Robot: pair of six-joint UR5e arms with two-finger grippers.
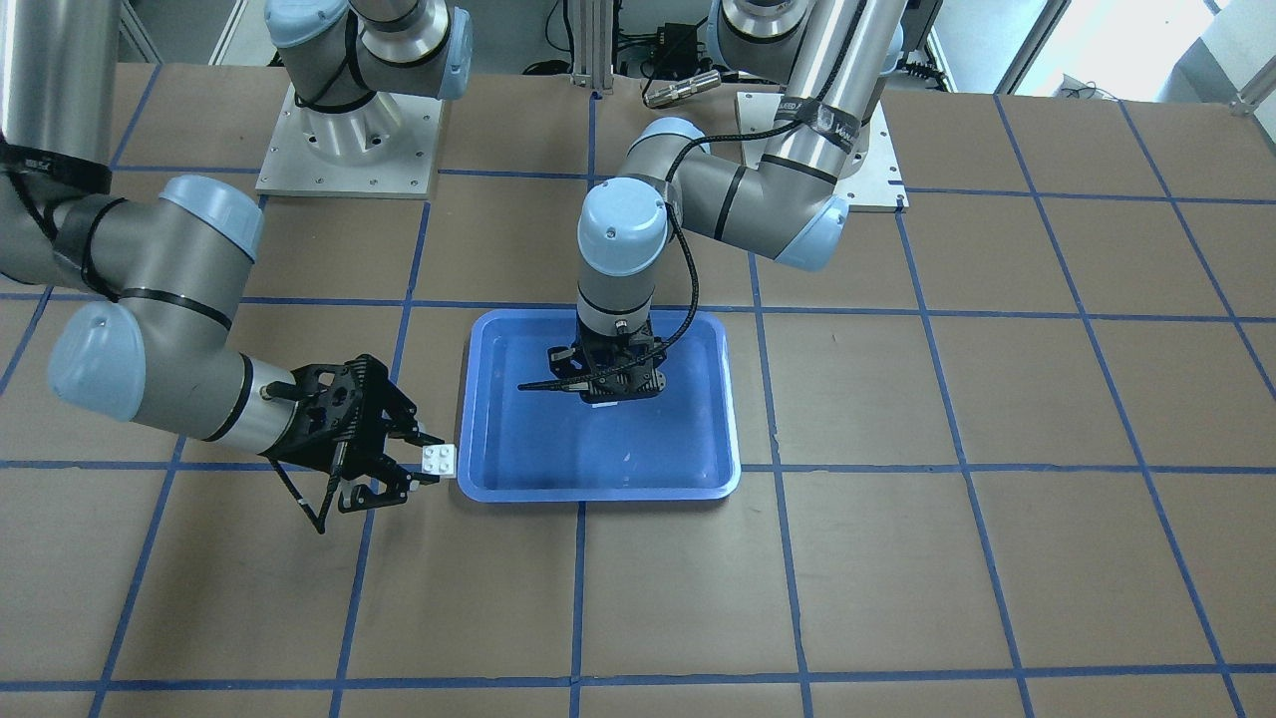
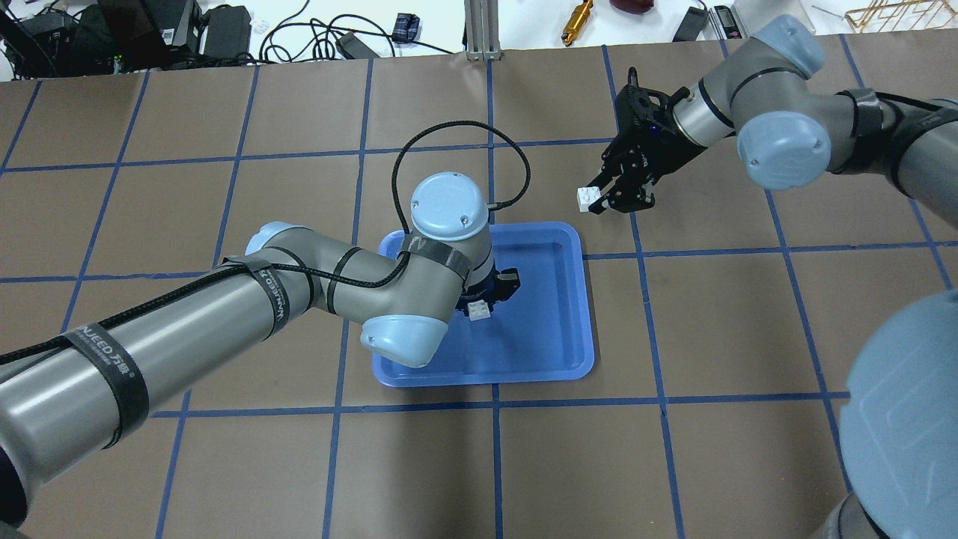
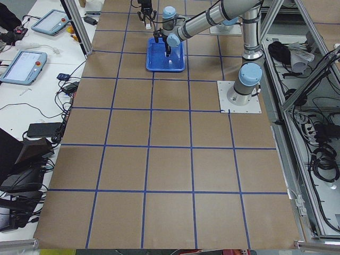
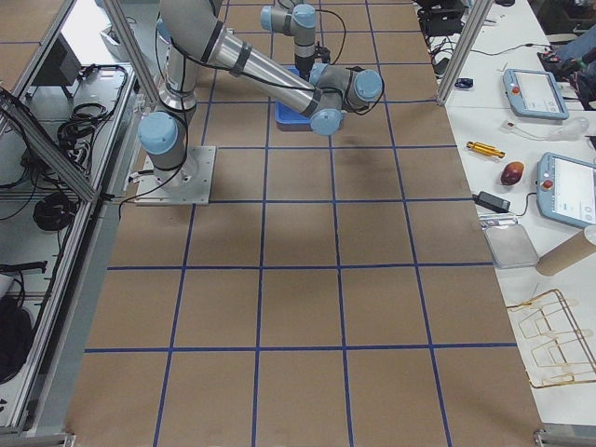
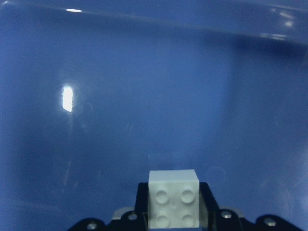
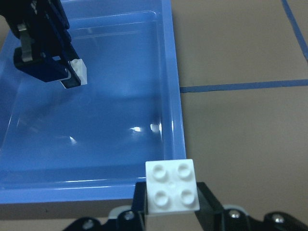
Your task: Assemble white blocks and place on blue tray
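The blue tray lies mid-table; it also shows in the front view. My left gripper points down over the tray and is shut on a white block, held just above the tray floor; the block shows studs-up in the left wrist view. My right gripper is beside the tray, outside its far right corner, shut on the second white block. That block shows in the right wrist view, just outside the tray rim. The two blocks are apart.
Brown table with a blue tape grid. Both arm base plates stand at the robot's side. Cables, a yellow tool and teach pendants lie beyond the table's far edge. The left arm's wrist hangs over the tray's left side.
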